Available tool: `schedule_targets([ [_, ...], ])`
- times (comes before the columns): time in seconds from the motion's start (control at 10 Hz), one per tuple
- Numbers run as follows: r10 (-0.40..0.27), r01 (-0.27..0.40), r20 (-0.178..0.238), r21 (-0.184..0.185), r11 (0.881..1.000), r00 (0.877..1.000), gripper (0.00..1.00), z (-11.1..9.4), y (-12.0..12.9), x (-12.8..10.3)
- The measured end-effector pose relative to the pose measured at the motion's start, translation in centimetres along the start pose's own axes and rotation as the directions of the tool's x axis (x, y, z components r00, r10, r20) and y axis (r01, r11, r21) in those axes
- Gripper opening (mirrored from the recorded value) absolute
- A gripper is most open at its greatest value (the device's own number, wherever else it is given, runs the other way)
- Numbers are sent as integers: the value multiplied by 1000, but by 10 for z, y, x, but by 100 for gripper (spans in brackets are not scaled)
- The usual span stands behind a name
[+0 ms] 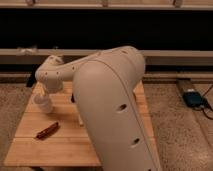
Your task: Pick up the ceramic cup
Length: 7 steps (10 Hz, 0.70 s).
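Centring over the rim before closing seems wisest, as the robot's smooth white arm (pixel 115 110) hides much of the pale wooden desk (pixel 30 150), where a reddish-brown oblong (pixel 47 130) lies. Farther back, near the left edge, the ceramic cup (pixel 44 104) stands, plain, white and round, with the gripper (pixel 41 88) just above it; whether it is released or clenched cannot be told.
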Motion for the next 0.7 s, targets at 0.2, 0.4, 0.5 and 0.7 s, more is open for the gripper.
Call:
schedule_targets([
  [0.2,-21,22,5,-30,999,1000,80,11,-2,0],
  [0.4,-37,38,11,-57,998,999,80,22,-2,-3],
  [0.5,-44,45,13,-69,997,999,80,27,-1,-5],
  [0.7,-54,56,21,-85,995,998,70,37,1,-10],
])
